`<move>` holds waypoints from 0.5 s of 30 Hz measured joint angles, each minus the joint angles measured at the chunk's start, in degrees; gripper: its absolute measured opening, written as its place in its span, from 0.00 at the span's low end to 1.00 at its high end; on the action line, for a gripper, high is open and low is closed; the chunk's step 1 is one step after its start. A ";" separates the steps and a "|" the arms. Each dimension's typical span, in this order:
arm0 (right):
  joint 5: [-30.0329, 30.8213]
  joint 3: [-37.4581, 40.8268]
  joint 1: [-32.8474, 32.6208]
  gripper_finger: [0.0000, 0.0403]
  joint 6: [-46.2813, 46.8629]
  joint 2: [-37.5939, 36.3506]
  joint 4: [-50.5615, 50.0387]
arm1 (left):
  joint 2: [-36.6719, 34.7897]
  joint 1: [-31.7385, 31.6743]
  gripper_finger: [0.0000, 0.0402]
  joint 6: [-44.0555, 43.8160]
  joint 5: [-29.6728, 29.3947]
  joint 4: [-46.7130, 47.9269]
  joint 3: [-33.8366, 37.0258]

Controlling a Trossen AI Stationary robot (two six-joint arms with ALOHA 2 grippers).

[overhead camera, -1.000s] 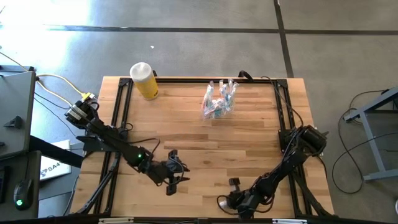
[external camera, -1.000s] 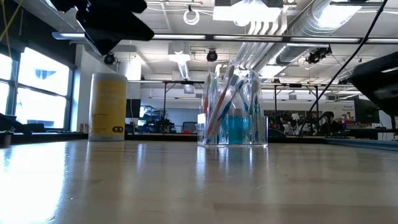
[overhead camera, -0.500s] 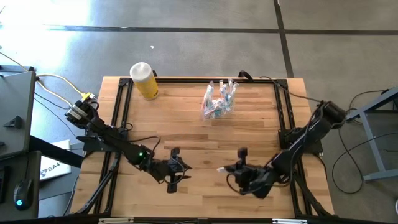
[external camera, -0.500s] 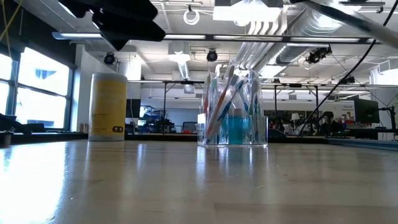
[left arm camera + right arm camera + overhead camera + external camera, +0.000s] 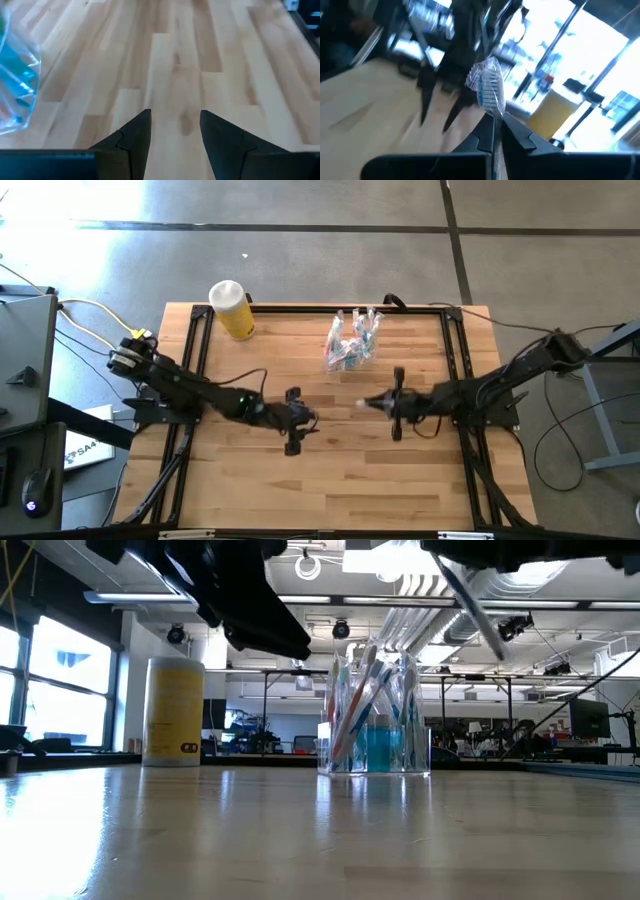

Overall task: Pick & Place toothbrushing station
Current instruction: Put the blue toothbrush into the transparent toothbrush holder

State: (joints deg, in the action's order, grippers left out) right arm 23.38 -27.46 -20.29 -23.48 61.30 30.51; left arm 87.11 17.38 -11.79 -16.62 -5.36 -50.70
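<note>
While the right end effector [image 5: 494, 131] carries a clenched toothbrush [image 5: 487, 93] — delivery step — it must next reach the cup [image 5: 351, 345] ahead; left end effector [image 5: 175, 132] hovers released.

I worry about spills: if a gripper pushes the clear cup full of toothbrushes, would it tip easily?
Probably yes. The clear cup looks thin and light, and the toothbrushes lean out above its rim, so it seems top-heavy. It may also slide on the smooth table.
</note>
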 joint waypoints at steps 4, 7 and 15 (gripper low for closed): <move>-8.17 5.41 9.84 0.01 -3.24 -2.26 11.38 | -0.02 -4.20 0.41 0.00 3.11 1.20 0.00; -19.34 7.26 19.12 0.01 -3.45 -2.32 16.27 | -0.02 -6.78 0.41 0.00 5.34 1.96 0.00; -47.36 7.41 43.40 0.01 4.99 3.94 30.58 | -0.04 -11.17 0.41 1.10 8.76 4.16 -0.02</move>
State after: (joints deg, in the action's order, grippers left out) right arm -23.98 -20.05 23.11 -18.49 65.25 61.09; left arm 87.07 6.21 -10.69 -7.86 -1.20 -50.72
